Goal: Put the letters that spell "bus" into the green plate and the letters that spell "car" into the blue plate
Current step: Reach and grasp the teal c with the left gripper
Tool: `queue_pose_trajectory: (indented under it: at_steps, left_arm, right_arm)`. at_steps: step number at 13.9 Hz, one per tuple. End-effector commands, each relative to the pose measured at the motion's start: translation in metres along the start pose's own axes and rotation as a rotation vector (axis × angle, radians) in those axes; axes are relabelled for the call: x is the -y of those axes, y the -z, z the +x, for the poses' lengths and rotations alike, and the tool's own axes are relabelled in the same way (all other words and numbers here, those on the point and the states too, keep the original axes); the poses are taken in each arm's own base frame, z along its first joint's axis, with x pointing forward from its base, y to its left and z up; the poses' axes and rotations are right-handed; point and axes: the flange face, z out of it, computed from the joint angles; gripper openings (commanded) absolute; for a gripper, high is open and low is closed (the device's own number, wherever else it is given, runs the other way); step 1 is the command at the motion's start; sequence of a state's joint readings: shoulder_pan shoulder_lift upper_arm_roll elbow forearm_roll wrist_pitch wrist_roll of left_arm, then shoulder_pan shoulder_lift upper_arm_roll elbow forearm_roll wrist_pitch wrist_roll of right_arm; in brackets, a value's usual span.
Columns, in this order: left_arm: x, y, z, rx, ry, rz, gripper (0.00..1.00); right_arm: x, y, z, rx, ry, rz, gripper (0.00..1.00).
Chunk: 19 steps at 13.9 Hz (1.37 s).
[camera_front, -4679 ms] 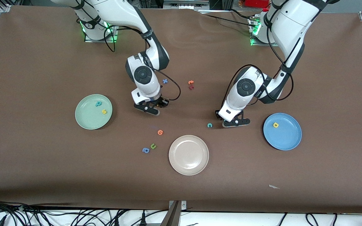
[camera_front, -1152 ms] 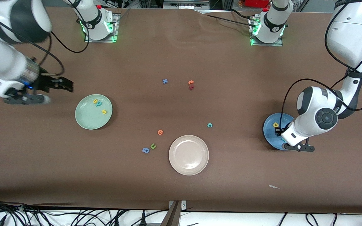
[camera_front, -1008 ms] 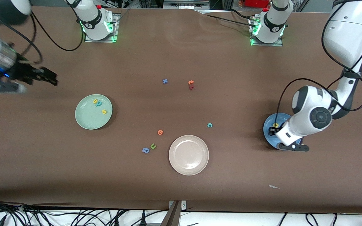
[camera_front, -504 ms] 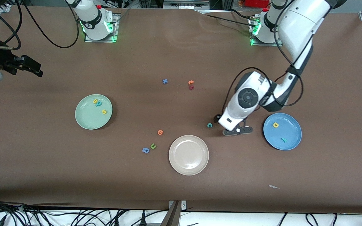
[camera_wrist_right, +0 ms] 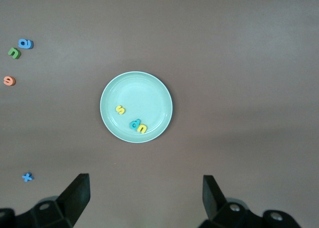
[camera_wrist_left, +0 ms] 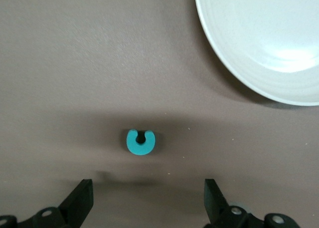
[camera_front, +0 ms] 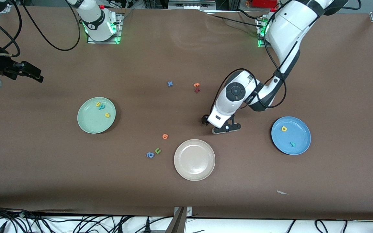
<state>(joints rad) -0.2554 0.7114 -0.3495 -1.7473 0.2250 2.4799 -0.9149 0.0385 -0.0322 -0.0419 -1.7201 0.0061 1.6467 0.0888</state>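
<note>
- Overhead, in the front view, three round plates are counted on the brown table [camera_front: 335, 81]: the green plate [camera_front: 89, 124] toward the right arm's end, the blue plate [camera_front: 298, 147] toward the left arm's end, and a beige plate [camera_front: 194, 160] between them, nearer the camera.
- Three letters are seen in the green plate: a yellow u [camera_front: 98, 104], a teal b [camera_front: 102, 107] and a yellow s [camera_front: 107, 115]. "Bus" is judged complete.
- Two letters lie in the blue plate: a yellow a [camera_front: 284, 128] and a teal r [camera_front: 292, 144].
- Six loose spare letters are counted on the table: a blue x [camera_front: 170, 83], two touching orange and red letters [camera_front: 197, 87], an orange letter [camera_front: 165, 136], a green u [camera_front: 157, 150] and a blue a [camera_front: 150, 155].
- The left gripper [camera_front: 217, 124] is held low over the table, just farther from the camera than the beige plate; the right gripper [camera_front: 28, 72] waits at the table's edge.
- From the left wrist view, one teal c [camera_wrist_left: 140, 141] is shown lying flat near the beige plate's rim, apart from it, centred before the gripper's released, spread jaws.
- The step in hand is judged to be the pickup of this last "car" letter; a straight descent and a gentle pinch are called for, then a carry to the blue plate.
- From the right wrist view, the green plate and its three letters are seen far below; the jaws are spread wide and nothing is grasped.
</note>
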Motion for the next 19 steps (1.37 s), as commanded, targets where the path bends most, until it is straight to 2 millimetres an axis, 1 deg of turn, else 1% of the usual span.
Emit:
queue_pose_trajectory:
  at_steps: [1,3,4,5,6,7,8,11,12,13,17,19]
  left_arm:
    - [-0.003,-0.008,0.001,-0.04,-0.003,0.022,0.93]
    - [-0.003,-0.012,0.002,-0.049,-0.02,0.033,0.86]
    - [-0.003,-0.011,0.004,-0.053,-0.023,0.032,0.82]
    - [-0.004,-0.011,0.006,-0.06,-0.03,0.034,0.82]
    - [-0.003,-0.019,0.004,-0.052,-0.035,0.042,0.79]
    - [-0.004,-0.019,0.006,-0.058,-0.038,0.041,0.76]
    - [-0.006,-0.019,0.01,-0.061,-0.035,0.039,0.71]
    - [-0.006,-0.024,0.013,-0.068,-0.036,0.049,0.65]
    - [-0.008,-0.024,0.013,-0.077,-0.039,0.058,0.64]
    - [-0.008,-0.025,0.014,-0.082,-0.041,0.062,0.6]
    - [-0.007,-0.025,0.014,-0.083,-0.042,0.064,0.55]
    - [-0.007,-0.025,0.014,-0.083,-0.042,0.064,0.48]
  right_arm:
    - [0.002,0.005,0.005,-0.01,0.012,-0.017,1.0]
    - [0.004,0.005,0.005,-0.013,0.017,-0.015,1.0]
    - [0.004,0.004,0.004,-0.004,0.021,-0.014,1.0]
    - [0.004,0.004,0.004,-0.004,0.023,-0.017,1.0]
    - [0.003,0.005,0.005,-0.012,0.02,-0.017,1.0]
    - [0.002,0.003,0.006,-0.008,0.016,-0.008,1.0]
    - [0.002,0.002,0.005,0.0,0.017,-0.007,1.0]
    - [0.006,0.003,0.005,-0.002,0.024,-0.009,1.0]
    - [0.004,0.003,0.004,0.001,0.022,-0.007,1.0]
    - [0.005,0.003,0.005,0.0,0.022,-0.009,1.0]
    - [0.006,0.003,0.005,-0.007,0.024,-0.008,1.0]
    - [0.007,0.003,0.006,-0.008,0.025,-0.01,1.0]
